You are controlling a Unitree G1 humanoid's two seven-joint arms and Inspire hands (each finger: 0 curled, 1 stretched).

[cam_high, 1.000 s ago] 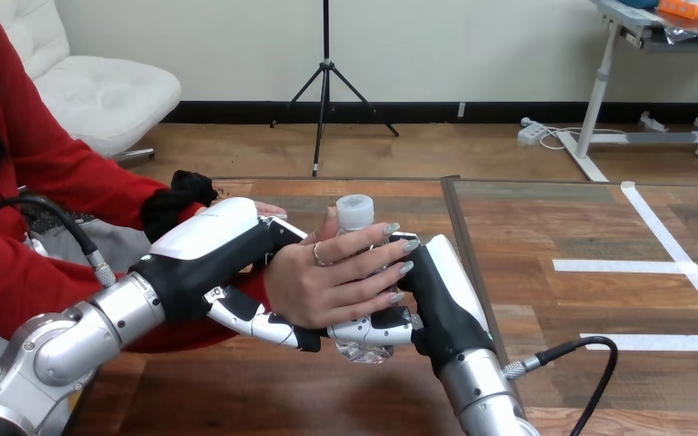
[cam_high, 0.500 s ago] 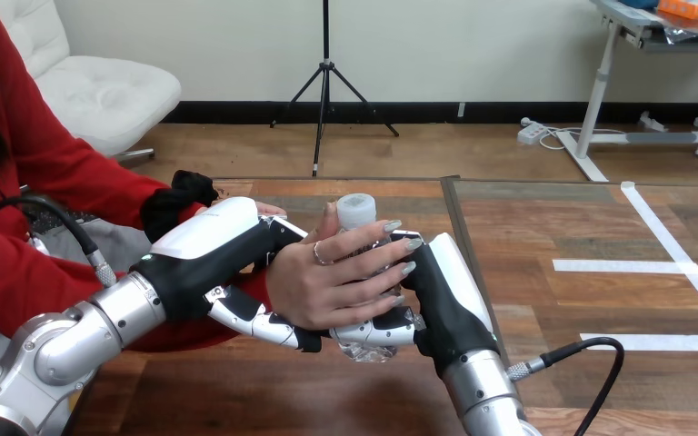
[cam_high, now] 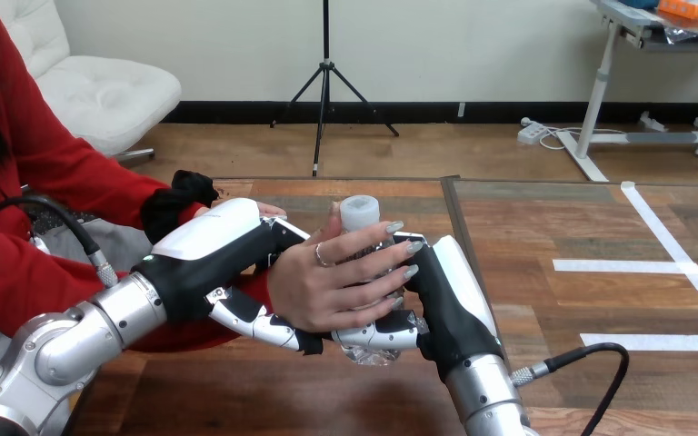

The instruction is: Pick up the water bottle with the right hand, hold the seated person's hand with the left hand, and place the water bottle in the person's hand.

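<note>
Right hand (cam_high: pixel 450 304) is still curling its fingers round the bottle (cam_high: pixel 360 215), easing it a touch rightward since a second ago. The person's hand (cam_high: pixel 332 286) is wrapping the bottle too. Left hand (cam_high: pixel 214 241) is staying clasped round the person's hand.

You have one water bottle (cam_high: pixel 360 216) to count. There are two robot hands, the left hand (cam_high: pixel 218 241) and the right hand (cam_high: pixel 450 291). Each ends one silver arm, so count two: the left arm (cam_high: pixel 100 322) and the right arm (cam_high: pixel 486 404). One person's hand (cam_high: pixel 327 282) shows plainly, and a small part of a second person's hand (cam_high: pixel 271 211) shows past the left hand's white shell. There is one counter (cam_high: pixel 554 309), and it carries three strips of white tape (cam_high: pixel 623 265).
</note>
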